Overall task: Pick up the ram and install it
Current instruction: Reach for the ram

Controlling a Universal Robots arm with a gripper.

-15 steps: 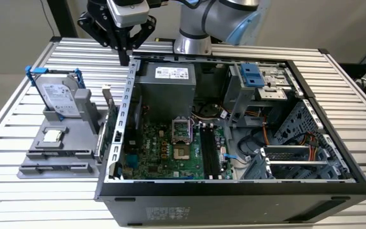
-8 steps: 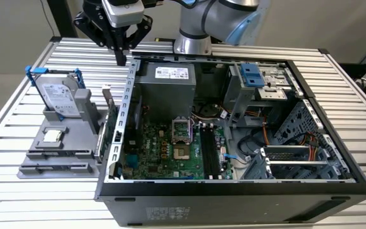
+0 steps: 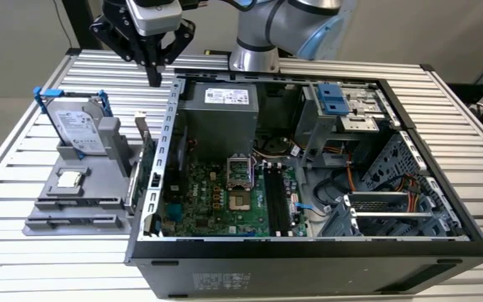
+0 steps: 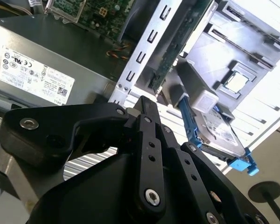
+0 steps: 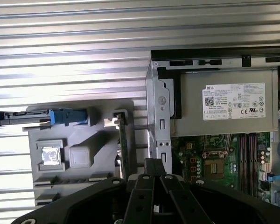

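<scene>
Black gripper (image 3: 153,80) hangs over the slatted table (image 3: 11,157) at the back corner of the open PC case (image 3: 309,250), on the exterior view's left. In both wrist views I see the jaws pinched together with nothing between them. My best read of the ram (image 3: 78,204): the thin dark strip in a groove of the grey fixture (image 3: 99,184) beside the case, well apart from the gripper. I can't confirm it.

The open computer case (image 3: 309,251) is seen from high above in the exterior view, which is faced toward the arm's base (image 3: 254,56). The tabletop (image 5: 70,46) is viewed straight down in the first wrist view. In the second wrist view the scene is taken obliquely, close behind the hand (image 4: 147,105). The power supply (image 3: 221,113) and grey holder (image 3: 82,189) are shared by all three.
</scene>
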